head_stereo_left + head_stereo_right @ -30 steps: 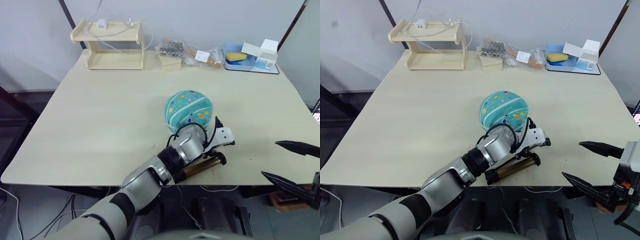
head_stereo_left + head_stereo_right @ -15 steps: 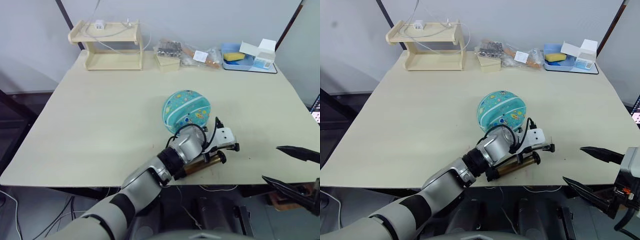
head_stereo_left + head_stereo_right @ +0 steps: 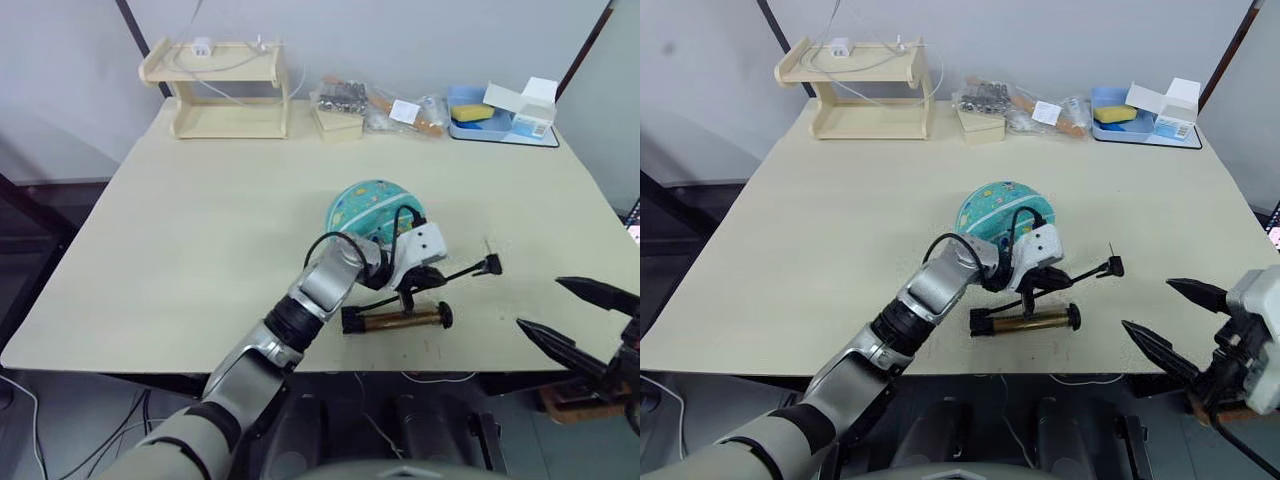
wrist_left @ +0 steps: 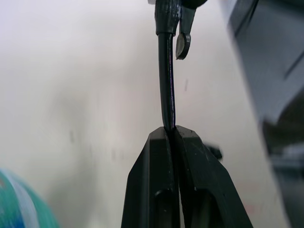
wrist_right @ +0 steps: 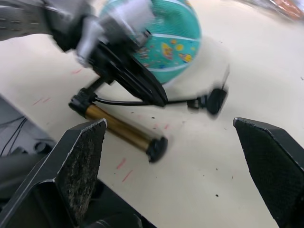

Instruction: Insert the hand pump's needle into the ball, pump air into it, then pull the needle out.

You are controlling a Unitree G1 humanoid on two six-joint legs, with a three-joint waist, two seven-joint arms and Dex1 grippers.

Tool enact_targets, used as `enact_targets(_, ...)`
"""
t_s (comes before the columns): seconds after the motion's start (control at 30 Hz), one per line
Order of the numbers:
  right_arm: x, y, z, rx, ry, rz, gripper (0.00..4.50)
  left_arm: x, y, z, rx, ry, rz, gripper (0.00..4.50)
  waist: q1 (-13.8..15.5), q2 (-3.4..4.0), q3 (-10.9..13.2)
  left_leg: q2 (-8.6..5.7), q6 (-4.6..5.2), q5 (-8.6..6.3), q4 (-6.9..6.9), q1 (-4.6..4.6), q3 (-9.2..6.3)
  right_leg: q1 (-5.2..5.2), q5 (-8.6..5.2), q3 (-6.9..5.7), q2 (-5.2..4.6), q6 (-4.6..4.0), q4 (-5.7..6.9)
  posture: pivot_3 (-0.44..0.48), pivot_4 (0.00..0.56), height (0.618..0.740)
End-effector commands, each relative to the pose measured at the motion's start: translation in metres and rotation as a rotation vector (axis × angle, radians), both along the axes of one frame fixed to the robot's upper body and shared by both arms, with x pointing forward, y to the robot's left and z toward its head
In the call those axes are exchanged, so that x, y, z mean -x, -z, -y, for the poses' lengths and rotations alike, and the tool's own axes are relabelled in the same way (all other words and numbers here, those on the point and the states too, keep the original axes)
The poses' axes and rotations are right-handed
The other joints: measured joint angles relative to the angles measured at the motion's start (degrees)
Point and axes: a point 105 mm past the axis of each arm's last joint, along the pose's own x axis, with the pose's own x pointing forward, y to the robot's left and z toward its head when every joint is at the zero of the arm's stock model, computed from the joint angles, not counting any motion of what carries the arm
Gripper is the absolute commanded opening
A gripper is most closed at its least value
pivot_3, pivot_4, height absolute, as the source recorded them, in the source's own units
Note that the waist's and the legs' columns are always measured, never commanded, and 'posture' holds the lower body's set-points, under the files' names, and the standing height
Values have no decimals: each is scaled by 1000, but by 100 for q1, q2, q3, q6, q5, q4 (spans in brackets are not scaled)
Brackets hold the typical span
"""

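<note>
On the counter (image 3: 200, 240) we count one ball (image 3: 372, 208), teal, near the middle, and one hand pump (image 3: 394, 320) lying flat just in front of it, close to the near edge. Our left tool (image 3: 428, 277) sits between the two, pinched shut on the hose (image 4: 166, 85), which runs out to the black fitting (image 3: 490, 265) carrying the one needle (image 3: 487, 245), held up off the counter to the ball's right. Our right tool (image 3: 572, 318) hangs wide open and empty beyond the near right edge. The step in hand looks to be lifting the hose and needle fitting for our right tool to take, and it would go best if we keep the hose grip close to the fitting so the tip does not sway, find the valve first, which we cannot make out, and steady the ball with our left tool before pressing in straight.
</note>
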Motion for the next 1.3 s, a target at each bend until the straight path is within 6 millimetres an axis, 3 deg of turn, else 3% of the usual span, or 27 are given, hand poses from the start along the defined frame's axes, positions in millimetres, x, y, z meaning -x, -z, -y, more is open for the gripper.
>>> enact_targets(0.03,-13,-9,-1,-82,39,4,4500,1,-22,-4,120,4,27,56,-4,0,0,0,0,0,0,1,0,0,0,1,0,0,1,0,150,740)
enact_targets(0.2,-32,-19,-6,-162,50,-1,4500,7,-29,-12,282,50,-19,56,2,0,-1,0,1,1,2,4,2,2,0,4,5,0,4,0,150,740)
enact_targets(0.4,-58,-24,-19,-206,19,-11,4500,8,-25,-20,338,16,31,56,3,1,0,0,1,1,6,4,2,3,18,6,5,-3,3,0,150,740)
enact_targets(0.9,-84,-20,-46,-286,-16,-63,4500,12,-17,-24,382,-51,93,56,-3,5,-2,1,4,-1,7,7,0,3,28,4,7,1,4,0,150,740)
enact_targets(1.0,-86,-21,-49,-296,-28,-74,3743,12,-16,-24,379,-50,95,0,-1,5,-2,2,4,-1,7,4,-1,2,29,4,8,0,4,0,150,740)
enact_targets(1.1,-86,-23,-51,-297,-33,-69,2486,11,-16,-24,376,-53,95,0,0,5,-2,2,8,-3,7,2,2,2,29,6,8,0,1,0,150,740)
enact_targets(1.3,-87,-25,-53,-305,-24,-50,2486,10,-15,-24,373,-61,92,0,2,5,-2,2,9,-4,7,2,0,2,29,4,8,0,0,0,150,740)
